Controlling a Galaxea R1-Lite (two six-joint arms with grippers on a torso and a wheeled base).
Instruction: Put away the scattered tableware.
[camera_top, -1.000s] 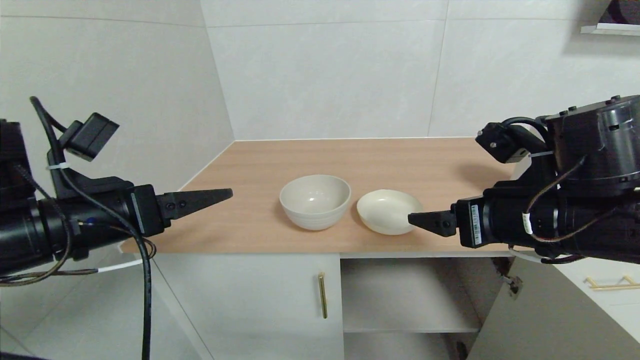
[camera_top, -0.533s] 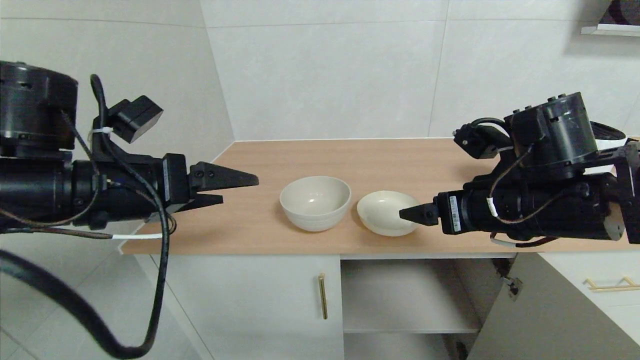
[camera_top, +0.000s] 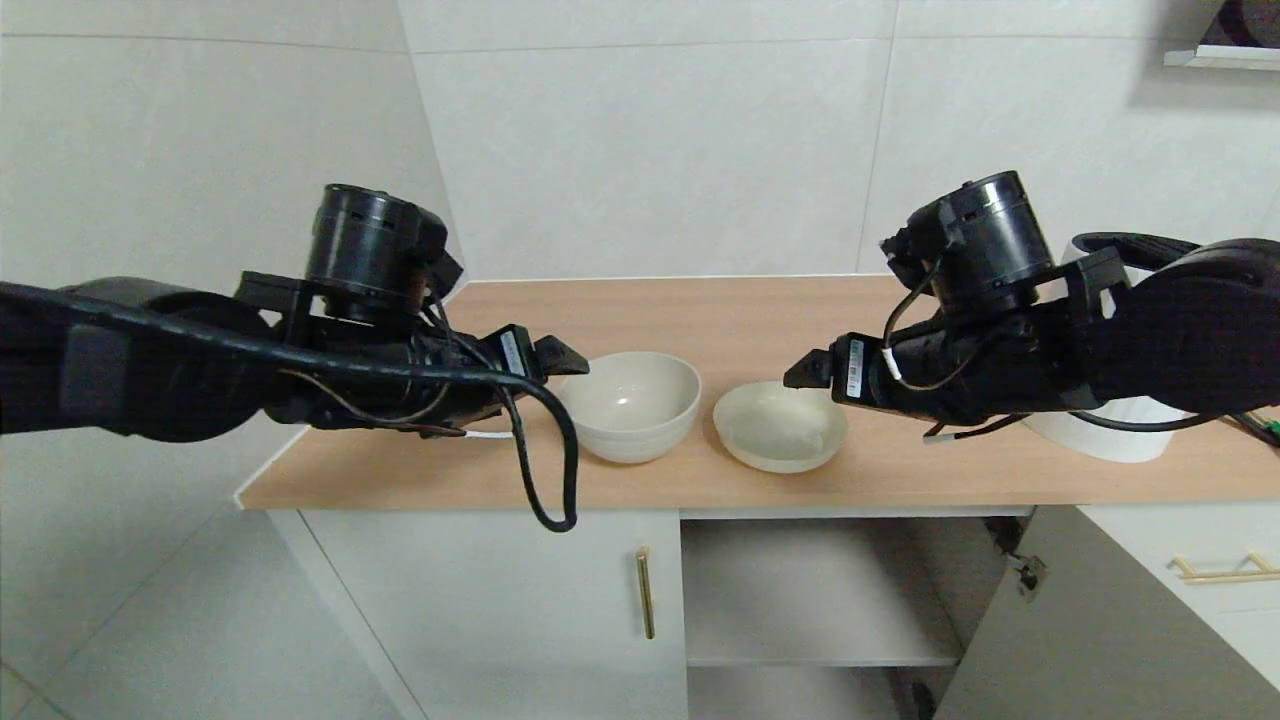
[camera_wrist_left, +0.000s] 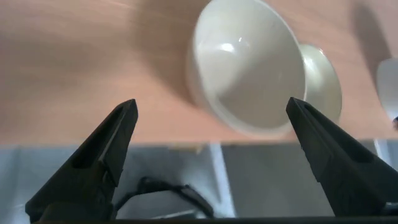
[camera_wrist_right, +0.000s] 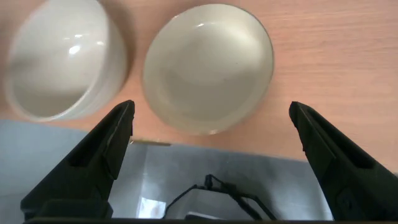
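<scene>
Left tool (camera_wrist_left: 211, 102) hangs low over the front-left part of the wooden table (camera_top: 760, 310), its two fingers spread wide and gripping nothing. In the left wrist view the deep bowl (camera_wrist_left: 249, 74) sits just beyond the fingertips, and in the head view the tool's tip is just beside that bowl's left rim; I cannot tell whether it touches. The right tool (camera_wrist_right: 211, 106) is also spread wide and holds nothing, poised above the shallow bowl (camera_wrist_right: 208, 68), which lies between its two fingers in the right wrist view. Both bowls are off-white and upright, side by side near the table's front edge, the deep one on the robot's left and the shallow one on its right. They are close together, but they do not touch. A white round container (camera_top: 1100, 440) stands on the table behind the right arm. Below the table, a closed cabinet door with a slim gold handle (camera_top: 645, 590) sits under the deep bowl. An open compartment with a shelf (camera_top: 820, 660) sits under the shallow one.
</scene>
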